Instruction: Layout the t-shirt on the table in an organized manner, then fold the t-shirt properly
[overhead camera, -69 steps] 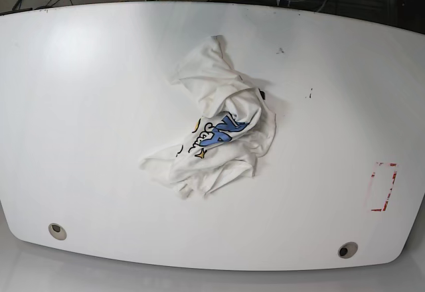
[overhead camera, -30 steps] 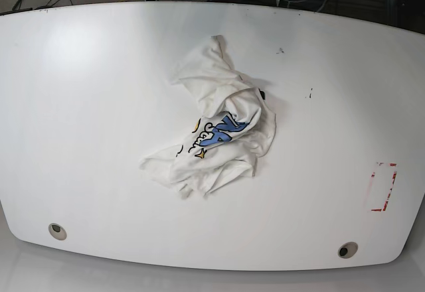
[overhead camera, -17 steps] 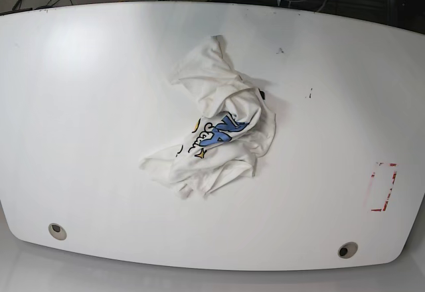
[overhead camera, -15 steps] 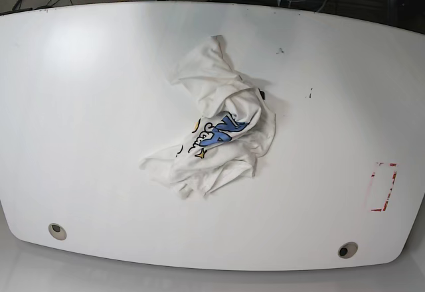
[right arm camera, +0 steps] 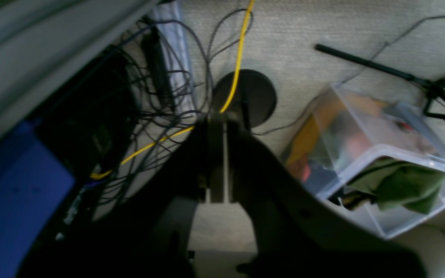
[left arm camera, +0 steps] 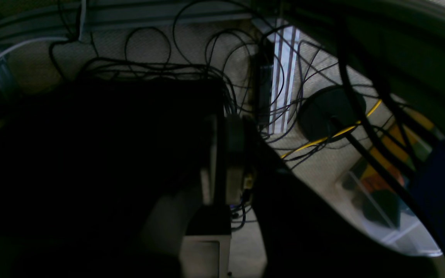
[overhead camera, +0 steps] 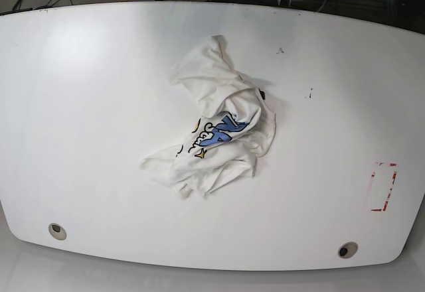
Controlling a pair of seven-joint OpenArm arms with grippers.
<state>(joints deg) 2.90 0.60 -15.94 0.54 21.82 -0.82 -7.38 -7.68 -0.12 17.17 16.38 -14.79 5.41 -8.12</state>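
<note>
The white t-shirt (overhead camera: pixel 219 123) lies crumpled in a heap near the middle of the table (overhead camera: pixel 86 119), with blue and yellow printed letters showing in a fold. Nothing touches it. Both arms are pulled back past the table's far edge, and only small metal parts show at the top of the base view. In the left wrist view my left gripper (left arm camera: pixel 221 123) is shut and empty, pointing at a floor full of cables. My right gripper (right arm camera: pixel 217 121) is likewise shut on nothing, above the floor.
A red tape rectangle (overhead camera: pixel 383 186) marks the table's right side. Two grommet holes (overhead camera: pixel 57 231) (overhead camera: pixel 344 250) sit near the front edge. Dark specks (overhead camera: pixel 309 94) lie right of the shirt. A clear plastic bin (right arm camera: pixel 373 154) and cables are on the floor.
The t-shirt has not moved. The bit of arm at the top left of the base view has shifted slightly to the right.
</note>
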